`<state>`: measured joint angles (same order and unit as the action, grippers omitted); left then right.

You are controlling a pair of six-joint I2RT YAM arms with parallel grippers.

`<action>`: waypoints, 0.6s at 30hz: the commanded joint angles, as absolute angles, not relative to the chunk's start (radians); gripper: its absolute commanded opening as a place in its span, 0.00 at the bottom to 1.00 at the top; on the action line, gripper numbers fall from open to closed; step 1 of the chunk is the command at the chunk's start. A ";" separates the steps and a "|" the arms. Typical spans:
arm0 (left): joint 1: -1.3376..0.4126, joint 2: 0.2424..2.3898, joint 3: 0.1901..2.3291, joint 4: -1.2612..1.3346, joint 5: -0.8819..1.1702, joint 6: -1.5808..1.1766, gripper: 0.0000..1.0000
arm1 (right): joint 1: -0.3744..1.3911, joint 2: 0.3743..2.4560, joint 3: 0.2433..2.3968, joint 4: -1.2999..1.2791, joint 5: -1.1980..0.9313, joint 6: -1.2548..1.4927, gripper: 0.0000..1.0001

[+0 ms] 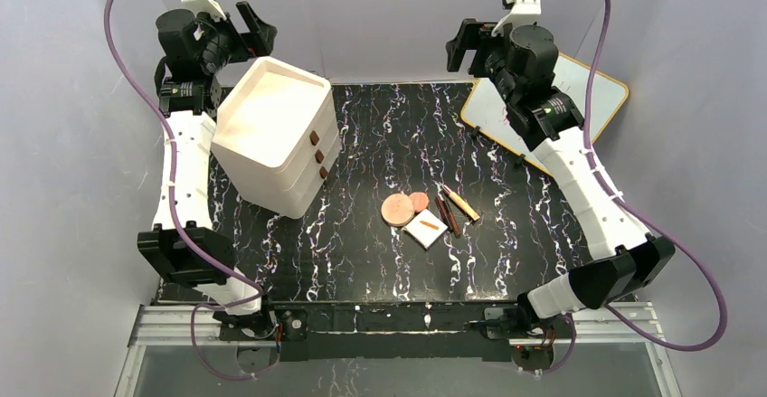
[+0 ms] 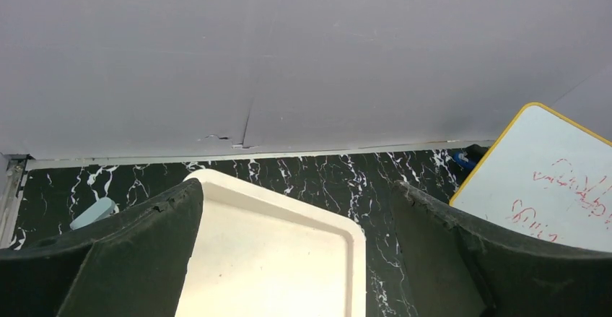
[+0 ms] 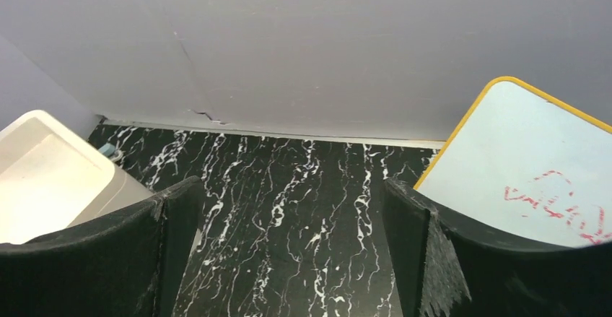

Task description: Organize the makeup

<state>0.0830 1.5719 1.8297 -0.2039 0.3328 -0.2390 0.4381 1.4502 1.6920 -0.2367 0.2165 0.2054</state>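
Observation:
The makeup lies together at the middle of the black marbled table (image 1: pixel 380 261) in the top view: a pinkish-tan disc (image 1: pixel 396 209), a smaller red disc (image 1: pixel 419 201), a white square pad with an orange mark (image 1: pixel 425 230), brown and red sticks (image 1: pixel 447 215) and a yellow stick (image 1: pixel 464 204). My left gripper (image 1: pixel 256 31) is raised at the far left above the drawer box, open and empty. My right gripper (image 1: pixel 468 49) is raised at the far right, open and empty. Neither wrist view shows the makeup.
A cream three-drawer box (image 1: pixel 276 135) with brown knobs stands at the back left, its top also in the left wrist view (image 2: pixel 274 259). A yellow-framed whiteboard (image 1: pixel 579 89) lies at the back right. A small light-blue object (image 2: pixel 94 212) lies behind the box.

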 commanded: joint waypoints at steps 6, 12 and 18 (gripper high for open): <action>0.092 1.658 2.060 -0.412 0.180 -0.105 0.98 | 0.443 1.351 1.575 -0.084 0.182 0.015 0.99; 0.154 1.775 2.203 -0.621 0.312 -0.027 0.98 | 0.444 1.442 1.699 -0.242 0.060 0.022 0.99; 0.165 1.726 2.112 -0.693 0.405 0.216 0.98 | 0.446 1.444 1.687 -0.230 0.058 0.002 0.99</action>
